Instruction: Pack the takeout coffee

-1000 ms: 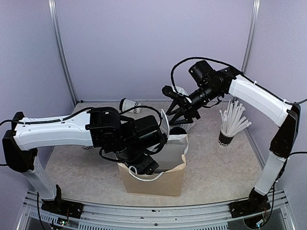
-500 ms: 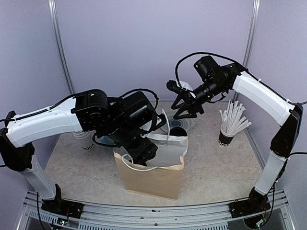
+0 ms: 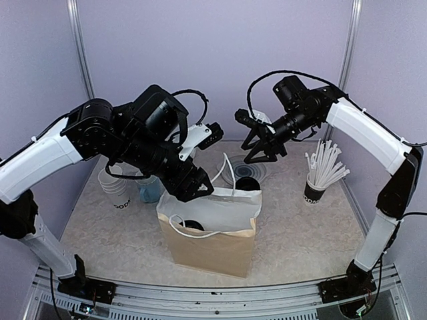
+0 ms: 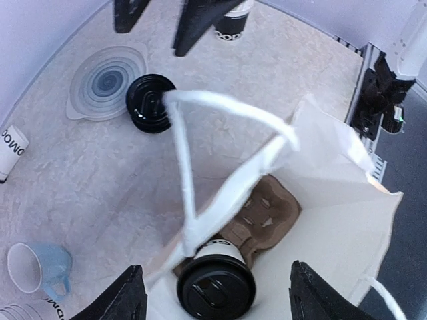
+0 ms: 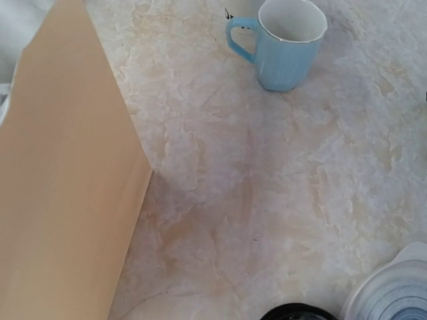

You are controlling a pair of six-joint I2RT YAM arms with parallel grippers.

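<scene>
Sitting upright inside the paper bag (image 3: 210, 247) near the counter's (image 3: 300, 227) front edge, the takeout coffee (image 4: 215, 287) looks packed, lid on. The left gripper (image 3: 191, 185) hangs wide open above it, holding nothing. The right gripper (image 3: 261, 152), over the back, has its jaws apart and is also empty. Probably only drawing the arms clear is left.

Soft, even light with faint shadows; the near bag handle (image 4: 181, 167) looks slightly blurred.
</scene>
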